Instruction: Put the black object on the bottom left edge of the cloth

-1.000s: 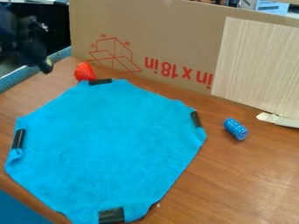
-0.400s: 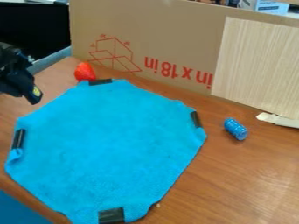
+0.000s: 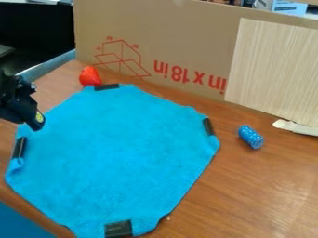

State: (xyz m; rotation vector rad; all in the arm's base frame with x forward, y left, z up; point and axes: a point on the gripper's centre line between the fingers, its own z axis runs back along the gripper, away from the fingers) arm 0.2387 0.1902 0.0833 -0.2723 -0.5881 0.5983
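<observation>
While the cloth (image 3: 115,158) lies unmoved, the gripper (image 3: 36,121) has come lower.

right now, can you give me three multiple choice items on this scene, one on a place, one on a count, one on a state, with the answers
1. Where is the blue cylinder?
A. On the table, right of the cloth in the picture
B. In the middle of the cloth
C. Under the cloth

2. How many black strips are on the cloth's edge?
A. One
B. Two
C. Four

3. How does the cloth lie?
A. Rolled up
B. Spread out
C. Folded in half

Answers:
1. A: bare wood shows between it and the cloth's right edge.
2. C: one each at top, right, bottom and left.
3. B: its broad surface lies open across the table.
</observation>
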